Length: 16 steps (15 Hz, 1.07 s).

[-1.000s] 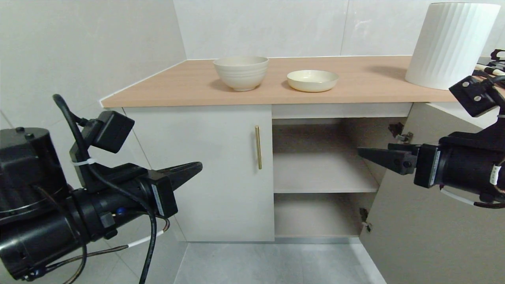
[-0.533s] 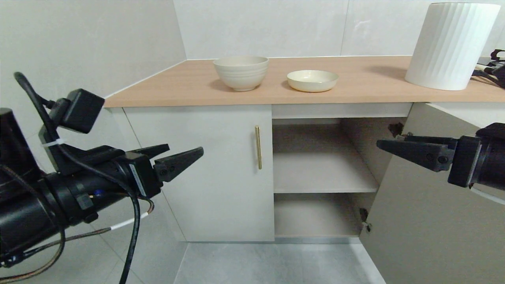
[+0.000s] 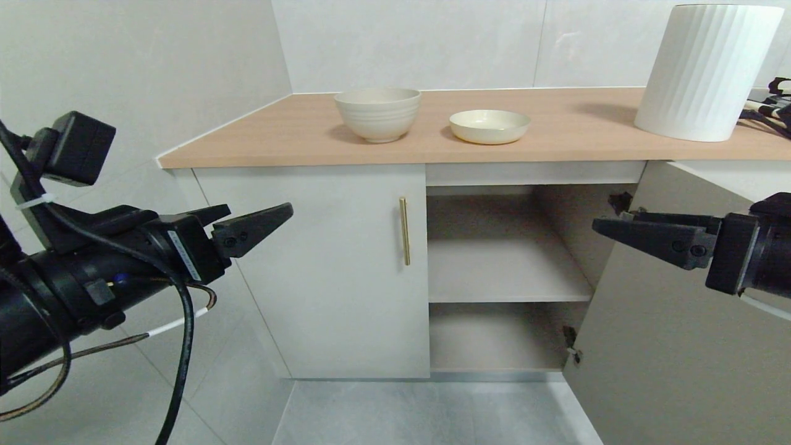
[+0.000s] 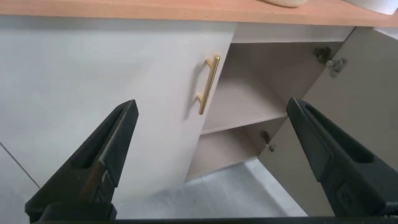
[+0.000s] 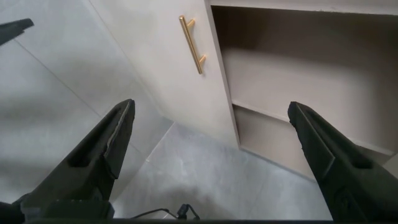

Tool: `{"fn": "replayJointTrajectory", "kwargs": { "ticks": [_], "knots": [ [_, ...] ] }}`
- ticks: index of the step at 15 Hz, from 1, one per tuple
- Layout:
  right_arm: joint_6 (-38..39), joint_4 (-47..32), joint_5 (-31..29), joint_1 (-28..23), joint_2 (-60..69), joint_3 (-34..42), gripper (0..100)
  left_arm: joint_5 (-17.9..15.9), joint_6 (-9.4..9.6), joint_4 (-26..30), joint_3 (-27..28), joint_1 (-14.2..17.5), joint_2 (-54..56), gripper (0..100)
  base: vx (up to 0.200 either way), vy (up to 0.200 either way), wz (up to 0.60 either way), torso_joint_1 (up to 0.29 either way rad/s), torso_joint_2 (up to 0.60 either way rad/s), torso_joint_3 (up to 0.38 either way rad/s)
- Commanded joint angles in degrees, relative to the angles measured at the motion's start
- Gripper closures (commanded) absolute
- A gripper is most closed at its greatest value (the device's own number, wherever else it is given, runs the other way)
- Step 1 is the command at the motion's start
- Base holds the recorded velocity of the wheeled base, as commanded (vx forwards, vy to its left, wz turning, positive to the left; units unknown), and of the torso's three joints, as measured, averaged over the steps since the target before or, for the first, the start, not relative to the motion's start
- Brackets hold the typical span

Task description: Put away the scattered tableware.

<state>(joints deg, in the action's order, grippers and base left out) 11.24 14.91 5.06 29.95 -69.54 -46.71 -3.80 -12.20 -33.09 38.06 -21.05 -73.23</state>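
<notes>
The left gripper (image 3: 259, 211) and right gripper (image 3: 609, 221) stood spread and empty; the left would best rise toward two o'clock, squarely straddling the rim of the cream ribbed ceramic bowl (image 3: 377, 114).
</notes>
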Motion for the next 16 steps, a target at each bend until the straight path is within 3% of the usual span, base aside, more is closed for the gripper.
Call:
{"fn": "replayJointTrajectory", "kwargs": {
  "ticks": [1, 5, 12, 16],
  "knots": [
    [0.01, 0.03, 0.04, 0.02, 0.10, 0.04, 0, 0.02, -0.01, 0.13, 0.52, 0.22, 0.19, 0, 0.200, 0.000, 0.00, 0.007, 0.00, 0.002],
    [-0.17, 0.03, 0.04, 0.02, 0.28, 0.13, 0, -0.33, -0.28, 5.66, 2.46, 0.66, 2.48, 0, 0.200, 0.000, 0.00, -0.005, 0.00, -0.001],
    [-0.17, 0.03, 0.04, 0.11, 0.37, 0.13, 0, -0.33, -0.28, 5.84, 2.37, 0.66, 2.39, 0, 0.200, 0.000, 0.00, 0.004, 0.00, 0.002],
    [-3.77, 0.82, 0.48, 0.02, 2.30, 2.94, 0, -0.06, -0.28, 5.93, 2.72, 0.66, 5.03, 0, 0.000, 0.000, 0.00, 0.000, 0.00, 0.000]
  ]
}}
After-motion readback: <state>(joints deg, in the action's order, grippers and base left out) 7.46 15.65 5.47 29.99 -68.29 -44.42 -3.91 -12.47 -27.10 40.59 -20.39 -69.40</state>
